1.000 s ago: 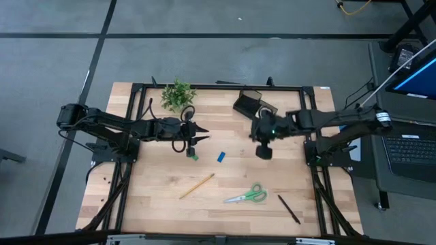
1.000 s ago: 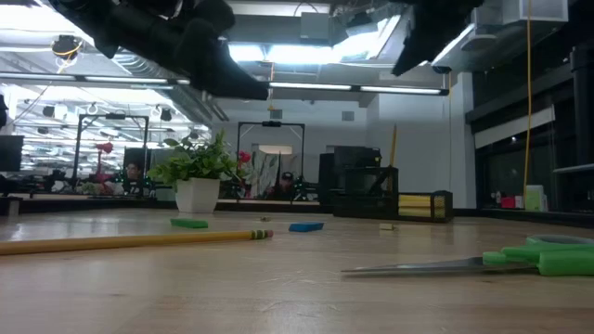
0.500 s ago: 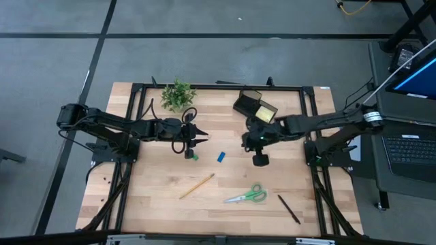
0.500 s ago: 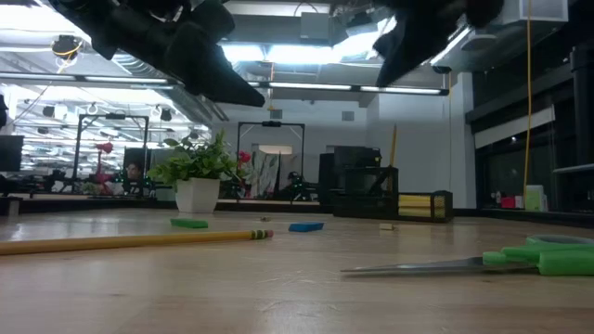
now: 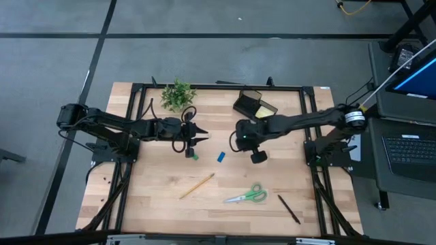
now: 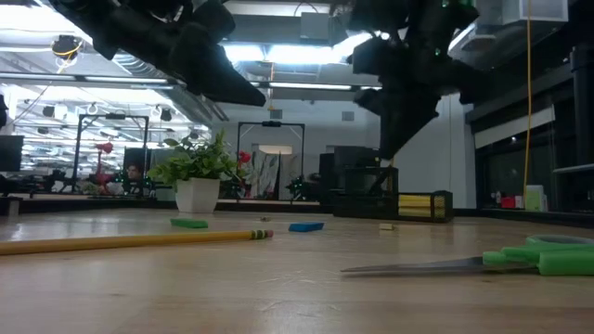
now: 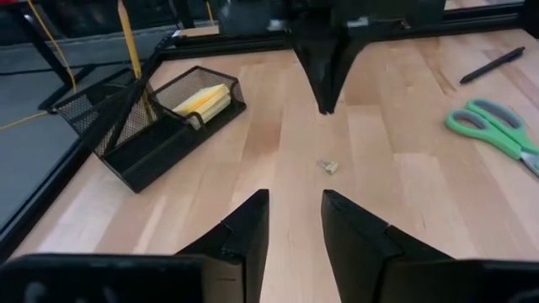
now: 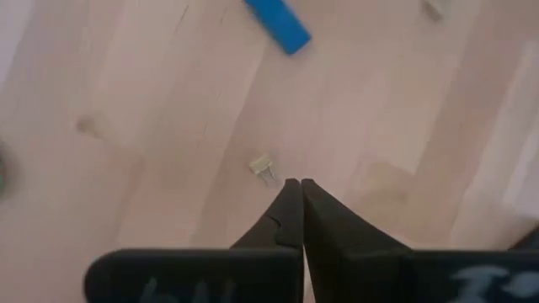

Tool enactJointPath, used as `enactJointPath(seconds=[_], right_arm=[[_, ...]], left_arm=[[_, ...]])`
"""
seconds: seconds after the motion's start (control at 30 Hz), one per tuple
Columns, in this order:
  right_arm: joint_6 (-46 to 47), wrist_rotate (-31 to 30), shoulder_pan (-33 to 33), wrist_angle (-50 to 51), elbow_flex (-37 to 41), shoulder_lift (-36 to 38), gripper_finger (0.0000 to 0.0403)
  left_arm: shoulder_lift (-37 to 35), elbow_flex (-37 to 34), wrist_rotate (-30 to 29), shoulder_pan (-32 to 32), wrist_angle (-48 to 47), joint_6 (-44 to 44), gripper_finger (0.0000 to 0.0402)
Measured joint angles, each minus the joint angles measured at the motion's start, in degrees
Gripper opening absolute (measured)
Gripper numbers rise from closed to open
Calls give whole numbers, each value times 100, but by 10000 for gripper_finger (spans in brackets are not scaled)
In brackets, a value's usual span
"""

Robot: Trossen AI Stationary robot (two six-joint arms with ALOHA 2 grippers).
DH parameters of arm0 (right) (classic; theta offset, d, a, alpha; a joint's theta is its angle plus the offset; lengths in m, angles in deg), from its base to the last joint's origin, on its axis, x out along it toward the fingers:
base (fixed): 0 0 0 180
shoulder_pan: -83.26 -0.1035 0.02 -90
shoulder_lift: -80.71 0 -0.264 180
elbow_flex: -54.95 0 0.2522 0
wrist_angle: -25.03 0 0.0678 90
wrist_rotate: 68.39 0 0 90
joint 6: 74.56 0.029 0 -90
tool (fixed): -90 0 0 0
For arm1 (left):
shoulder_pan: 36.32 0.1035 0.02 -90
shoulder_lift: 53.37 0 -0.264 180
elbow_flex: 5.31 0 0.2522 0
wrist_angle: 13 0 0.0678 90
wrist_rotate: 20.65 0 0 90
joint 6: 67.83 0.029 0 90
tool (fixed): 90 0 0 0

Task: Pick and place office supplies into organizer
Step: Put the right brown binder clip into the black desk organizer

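Two dark robot arms reach over a wooden table [image 5: 157, 204] seen from above. The left gripper [image 5: 203, 139] hangs near the table's middle, its fingers [image 7: 244, 231] parted by a narrow gap and holding nothing; a green eraser [image 5: 193, 156] lies on the wood just beside it. The right gripper [image 5: 236, 144] hangs low over the table's middle, its fingers [image 8: 286, 215] pressed together and empty, with a blue eraser [image 5: 221, 157] near it and a small pale scrap [image 8: 264, 167] on the wood just ahead of its tips. A black mesh organizer [image 5: 248, 103] stands at the far edge with a yellow sticky-note pad [image 7: 202, 99] in its low tray and a pencil [image 7: 128, 38] upright in its taller part. On the near half lie another pencil [image 5: 197, 185], green-handled scissors [image 5: 248, 195] and a black pen [image 5: 288, 208], well apart. A potted plant [image 5: 178, 95] stands at the far edge.
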Motion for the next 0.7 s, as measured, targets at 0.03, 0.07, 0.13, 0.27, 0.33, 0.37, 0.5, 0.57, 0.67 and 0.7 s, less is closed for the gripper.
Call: enactJointPath(seconds=[0.03,0.07,0.13,0.27,0.33,0.37,0.5,0.57,0.67,0.7], right_arm=[[-113,3,18,138,-71,-79,4],[-144,3,31,267,-164,-158,3],[-159,7,78,534,-429,-348,3],[-501,1,145,894,-913,-718,3],[-617,9,153,875,-1037,-891,3],[-648,8,153,891,-1063,-957,3],[-509,3,153,917,-1077,-1125,10],[-436,-2,153,919,-1077,-1138,20],[-441,-4,136,877,-1077,-1138,43],[-440,-10,122,870,-1077,-1138,52]], left_arm=[[0,0,-8,0,10,-16,108],[0,0,-36,0,28,-40,110],[0,0,-69,-4,25,-122,111],[0,0,-86,-4,25,-143,111],[0,0,-87,-4,28,-195,112],[0,1,-86,-4,24,-230,112],[0,2,-87,-11,-20,-238,112],[0,2,-87,-11,-31,-238,113],[0,1,-87,-11,-44,-238,114],[0,0,-87,-11,-44,-238,114]])
